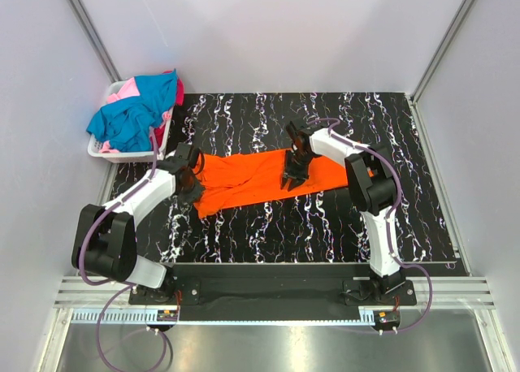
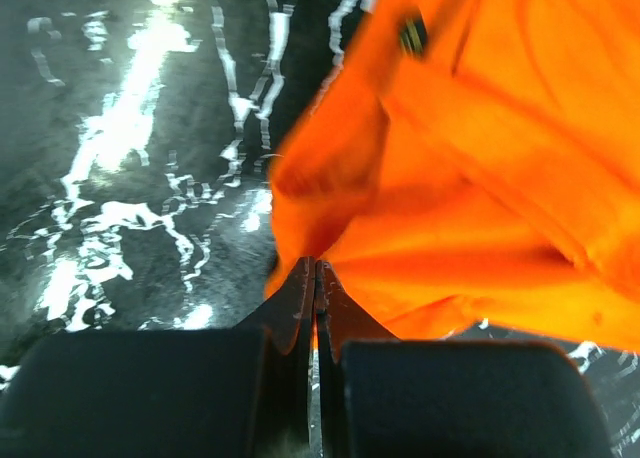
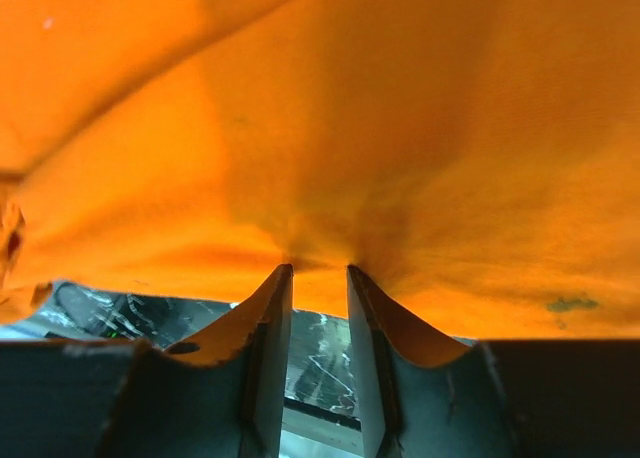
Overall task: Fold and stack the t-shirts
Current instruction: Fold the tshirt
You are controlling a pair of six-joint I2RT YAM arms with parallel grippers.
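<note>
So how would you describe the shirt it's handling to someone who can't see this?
Look at the black, white-veined tabletop. Stretched across its middle lies a vivid orange cloth t-shirt. It alone is spread out; the teal-blue and pink shirts sit heaped in a white slatted plastic basket far left.

The orange t-shirt (image 1: 260, 179) is seen in a vivid, unpatterned tone. The table (image 1: 325, 226) is veined in white on black, like marble. In the white slatted basket (image 1: 122, 155), a teal-blue t-shirt (image 1: 134, 116), a pink t-shirt (image 1: 123, 89) and a red t-shirt (image 1: 179, 92) are shown plain. The cables (image 1: 394, 185) are coloured purple.
</note>
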